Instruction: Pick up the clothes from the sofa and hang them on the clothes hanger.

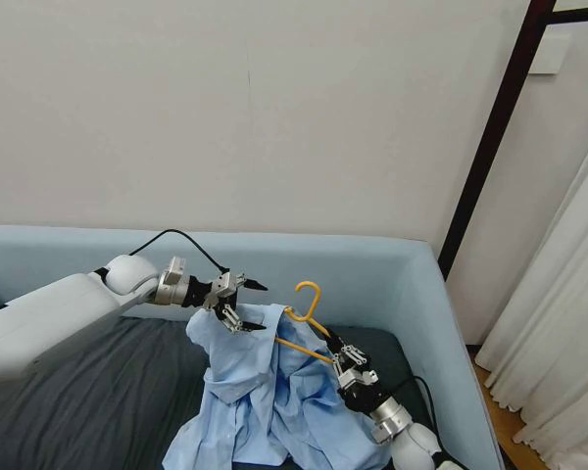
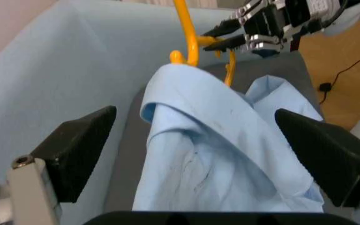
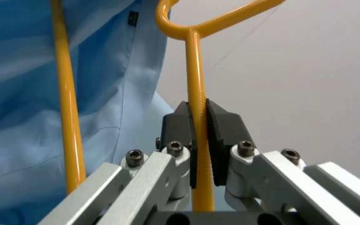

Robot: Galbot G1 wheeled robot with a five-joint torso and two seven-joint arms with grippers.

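Observation:
A light blue shirt (image 1: 260, 397) hangs draped over a yellow hanger (image 1: 307, 304) above the sofa's dark seat. My right gripper (image 1: 341, 352) reaches up from below on the right and is shut on the hanger's wire; in the right wrist view its black pads (image 3: 221, 136) clamp the yellow rod (image 3: 196, 93). My left gripper (image 1: 247, 305) comes in from the left and is open at the shirt's collar. In the left wrist view its fingertips (image 2: 80, 145) stand wide apart, with the shirt's shoulder (image 2: 211, 140) between them and untouched. The hanger's hook (image 2: 189, 33) rises behind.
The sofa has pale blue padded walls (image 1: 372, 274) around a dark grey seat (image 1: 98, 392). A white wall stands behind. A dark vertical post (image 1: 490, 137) and white curtains (image 1: 568, 323) are on the right, with wooden floor (image 2: 348, 79) beyond the sofa's end.

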